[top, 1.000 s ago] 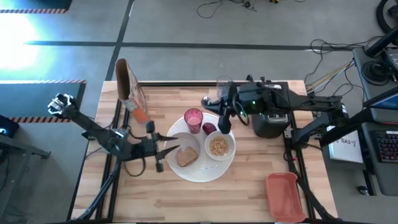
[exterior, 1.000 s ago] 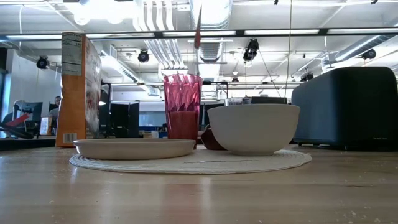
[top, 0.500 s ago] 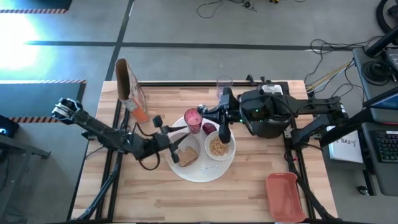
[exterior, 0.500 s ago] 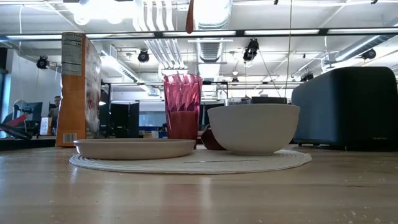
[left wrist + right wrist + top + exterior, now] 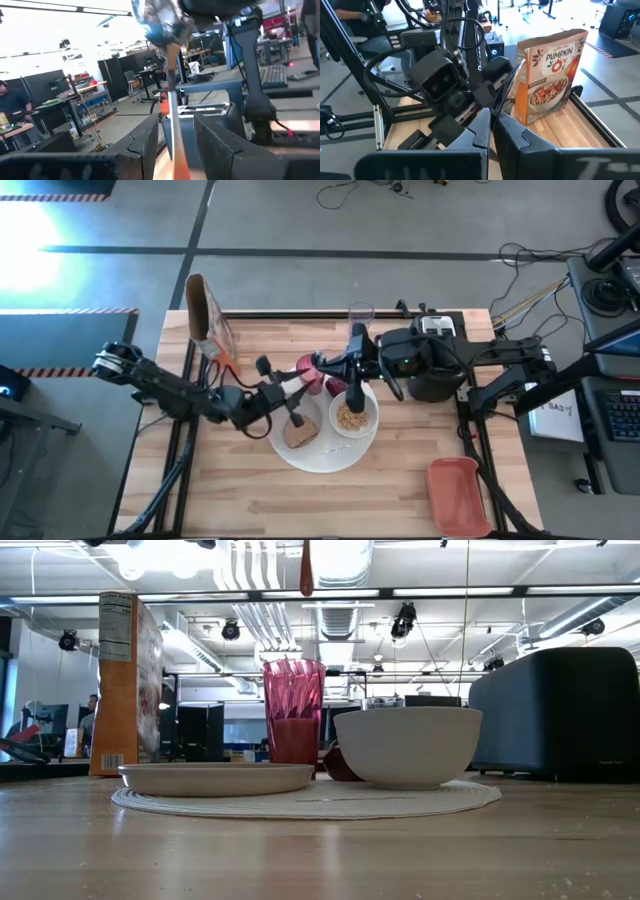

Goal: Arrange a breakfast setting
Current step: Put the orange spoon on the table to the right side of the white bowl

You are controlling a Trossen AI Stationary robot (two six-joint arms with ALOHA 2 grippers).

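Observation:
A spoon [image 5: 171, 100] with a silver shaft and an orange lower end hangs upright from my shut right gripper [image 5: 320, 363], above the pink cup [image 5: 310, 372]. Its orange tip [image 5: 306, 565] shows at the top of the low view. My left gripper [image 5: 175, 120] is open and about level, with one finger on either side of the spoon's shaft and a gap on both sides. On the large round white placemat [image 5: 322, 458] stand the small plate [image 5: 215, 778], the bowl of cereal [image 5: 352, 417] and a small red fruit [image 5: 335, 388]. My right gripper pinches the spoon's upper, silver end [image 5: 167, 47] between its two fingers. The fingers come about level from the table's right side. The spoon hangs upright below them, orange end down, clear of the table and the dishes.
A cereal box [image 5: 205, 315] stands at the far left of the table. A clear glass [image 5: 360, 313] stands at the far edge and a black toaster [image 5: 555, 710] under my right arm. A salmon tray [image 5: 458, 495] lies near the front right corner.
My left gripper has moved toward the table's right and swung toward its far side, staying about level. Its fingers now stand on either side of the hanging spoon. My right gripper has edged toward the table's left with the spoon, which still hangs upright.

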